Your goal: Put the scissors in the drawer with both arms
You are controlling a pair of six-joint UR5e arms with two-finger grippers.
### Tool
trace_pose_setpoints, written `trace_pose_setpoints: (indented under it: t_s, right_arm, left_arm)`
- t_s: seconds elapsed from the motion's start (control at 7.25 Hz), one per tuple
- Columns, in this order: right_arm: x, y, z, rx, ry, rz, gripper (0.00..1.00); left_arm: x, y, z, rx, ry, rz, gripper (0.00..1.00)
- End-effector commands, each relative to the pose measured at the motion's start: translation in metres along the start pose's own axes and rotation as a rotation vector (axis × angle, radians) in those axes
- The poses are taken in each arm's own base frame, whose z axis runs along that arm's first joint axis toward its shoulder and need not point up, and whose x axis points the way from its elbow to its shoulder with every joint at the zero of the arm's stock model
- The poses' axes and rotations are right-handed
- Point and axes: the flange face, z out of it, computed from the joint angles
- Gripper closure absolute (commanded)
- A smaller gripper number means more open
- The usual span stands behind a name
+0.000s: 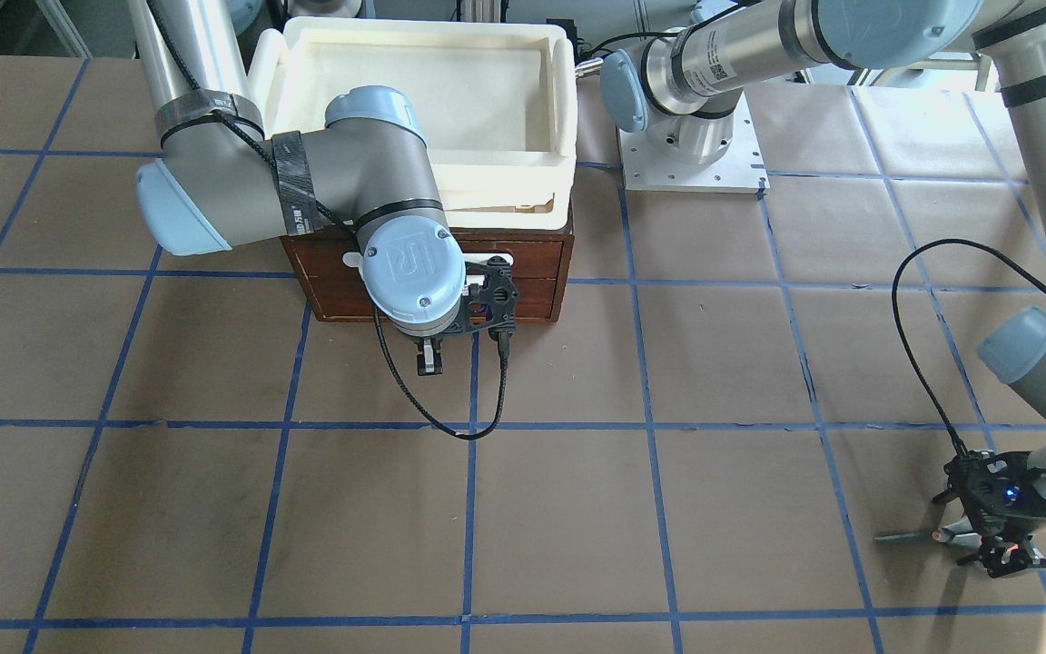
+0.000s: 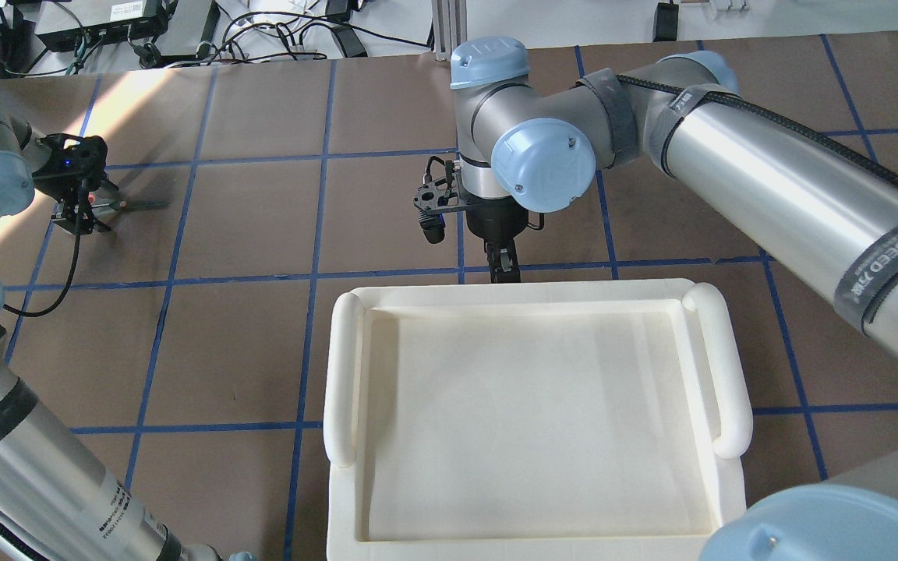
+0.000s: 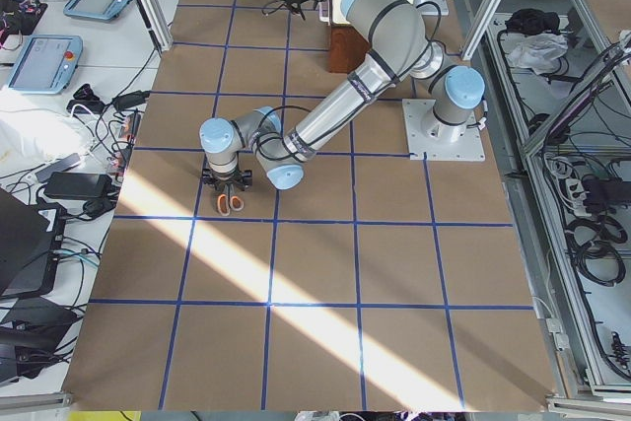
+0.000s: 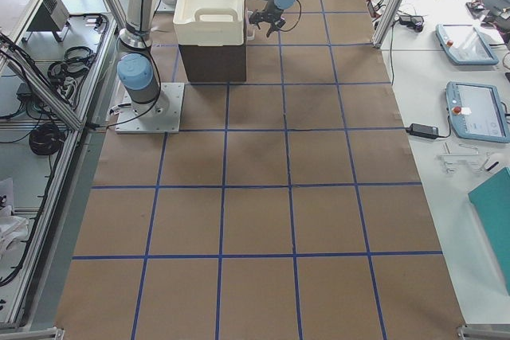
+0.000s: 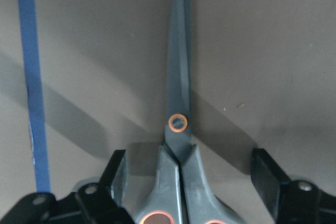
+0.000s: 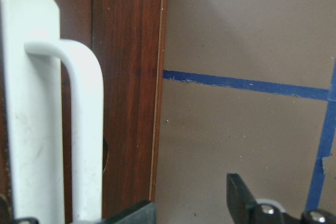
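Looking through the left wrist camera, I see the scissors [image 5: 178, 129] lying flat on the brown surface [image 5: 262, 51], blades closed and pointing straight away from the left jaws. Those jaws are released and spread wide, one on each side of the grey handles, and as far as I can tell neither touches them. The orange pivot ring sits just ahead of the jaws, midway between them. A blue tape line [image 5: 31, 77] runs past the outer side of one jaw. The right arm [image 2: 542, 164] hangs in front of the shut drawer [image 6: 126, 77], well apart from the scissors. The right jaws are released too, with only bare surface between them. The drawer's white bar handle [image 6: 86, 129] stands just outside one jaw, not between the pair. A cream bin [image 2: 344, 366] rests on top of the drawer unit.
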Motion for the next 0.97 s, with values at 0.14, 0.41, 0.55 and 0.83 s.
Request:
trace_pose_setpoints:
  t_s: [0.14, 0.41, 0.55, 0.83]
  right_arm:
    - [0.025, -0.012, -0.040, 0.059, 0.044, 0.049, 0.00]
    - [0.023, -0.007, -0.044, 0.040, -0.001, 0.061, 0.00]
    - [0.016, -0.001, -0.043, 0.024, -0.047, 0.071, 0.00]
    - [0.005, 0.001, -0.036, 0.010, -0.104, 0.075, 0.00]
  left_arm:
    - [0.001, 0.001, 0.002, -0.012, 0.008, 0.038, 1.00]
    - [-0.002, -0.004, -0.008, -0.020, -0.006, 0.064, 1.00]
    - [-0.003, -0.009, -0.015, -0.054, 0.004, 0.075, 1.00]
    - [-0.006, -0.020, -0.037, -0.097, -0.002, 0.079, 1.00]
